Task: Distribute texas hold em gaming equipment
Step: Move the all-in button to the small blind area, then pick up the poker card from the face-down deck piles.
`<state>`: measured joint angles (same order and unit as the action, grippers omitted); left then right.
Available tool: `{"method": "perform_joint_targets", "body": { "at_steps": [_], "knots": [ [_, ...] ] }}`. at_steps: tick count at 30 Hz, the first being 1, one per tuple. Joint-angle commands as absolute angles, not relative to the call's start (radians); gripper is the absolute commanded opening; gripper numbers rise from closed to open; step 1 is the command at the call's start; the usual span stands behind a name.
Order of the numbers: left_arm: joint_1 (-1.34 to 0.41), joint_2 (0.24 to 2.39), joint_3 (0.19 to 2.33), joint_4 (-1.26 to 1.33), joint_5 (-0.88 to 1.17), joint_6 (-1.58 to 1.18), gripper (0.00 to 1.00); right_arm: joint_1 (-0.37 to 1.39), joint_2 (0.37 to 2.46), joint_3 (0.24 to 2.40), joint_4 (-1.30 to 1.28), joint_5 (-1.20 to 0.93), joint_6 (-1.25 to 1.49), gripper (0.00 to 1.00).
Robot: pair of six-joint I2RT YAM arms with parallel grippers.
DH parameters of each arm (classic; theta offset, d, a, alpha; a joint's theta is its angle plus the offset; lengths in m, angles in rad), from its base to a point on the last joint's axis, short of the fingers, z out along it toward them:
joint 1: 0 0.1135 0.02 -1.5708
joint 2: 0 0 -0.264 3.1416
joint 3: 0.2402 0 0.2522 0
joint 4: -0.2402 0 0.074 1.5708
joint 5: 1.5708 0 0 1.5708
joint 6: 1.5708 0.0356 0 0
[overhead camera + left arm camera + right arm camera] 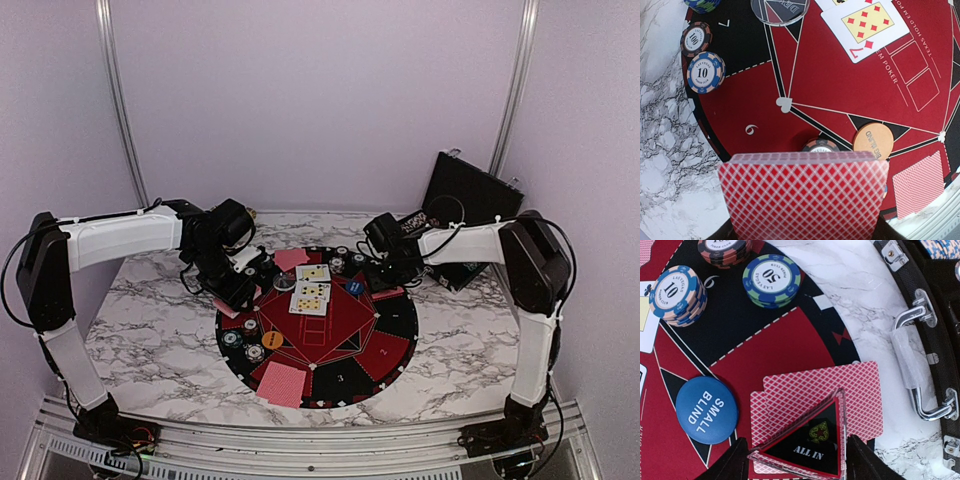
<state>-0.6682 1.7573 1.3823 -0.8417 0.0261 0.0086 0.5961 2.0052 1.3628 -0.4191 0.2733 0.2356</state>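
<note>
Texas hold 'em gear lay spread over the round mat (395, 320) on the marble table (150, 340), seen from above. There were face-up cards (311, 286) at the centre, chip stacks (255, 352) near the left rim and an orange disc (272, 340) just beside them. The left gripper (240, 285) hung over the mat's left edge and the right gripper (385, 268) over its far right edge, with the black case (465, 215) behind. Each arm was nearer its own side of the mat.

From the left wrist, the jaws stood part-closed on a pack of red-backed cards (802, 195). Its long side ran across from finger to finger and its back faced the camera. The sector marked 6 lay ahead of and below the pack, off to its left, and a chip (820, 146) sat half hidden behind its top edge. A deal there would probably mean going forward, left and down.

From the right wrist, the fingers were closed on a clear triangular ALL IN marker (807, 445), its base across the jaws and its apex pointing away. It sat directly over two face-down cards (850, 390) at the mat's rim, though whether it touched them could not be told. The blue SMALL BLIND disc (706, 410) lay just to the left. The case's handle (920, 365) was well off to the right.
</note>
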Motion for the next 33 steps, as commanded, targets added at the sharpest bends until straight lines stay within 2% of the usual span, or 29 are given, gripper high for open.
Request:
{"method": "perform_joint_targets", "body": {
  "at_steps": [1, 8, 17, 23, 29, 33],
  "knots": [
    [-0.663, 1.730, 1.383, -0.850, 0.037, 0.015, 0.24, 0.593, 1.998, 1.366, -0.399, 0.265, 0.252, 0.65],
    [-0.663, 1.733, 1.386, -0.850, 0.041, 0.015, 0.24, 0.592, 1.974, 1.349, -0.404, 0.249, 0.257, 0.79],
    [-0.663, 1.736, 1.395, -0.850, 0.050, 0.015, 0.25, 0.593, 1.867, 1.336, -0.417, 0.163, 0.282, 0.82],
    [-0.664, 1.740, 1.406, -0.850, 0.058, 0.014, 0.25, 0.593, 1.789, 1.279, -0.328, -0.143, 0.345, 0.81],
    [-0.686, 1.755, 1.418, -0.851, 0.065, 0.009, 0.25, 0.597, 1.759, 1.190, -0.082, -0.502, 0.520, 0.79],
    [-0.707, 1.766, 1.432, -0.851, 0.065, 0.008, 0.25, 0.612, 1.800, 1.155, 0.089, -0.648, 0.663, 0.79]
  ]
}}
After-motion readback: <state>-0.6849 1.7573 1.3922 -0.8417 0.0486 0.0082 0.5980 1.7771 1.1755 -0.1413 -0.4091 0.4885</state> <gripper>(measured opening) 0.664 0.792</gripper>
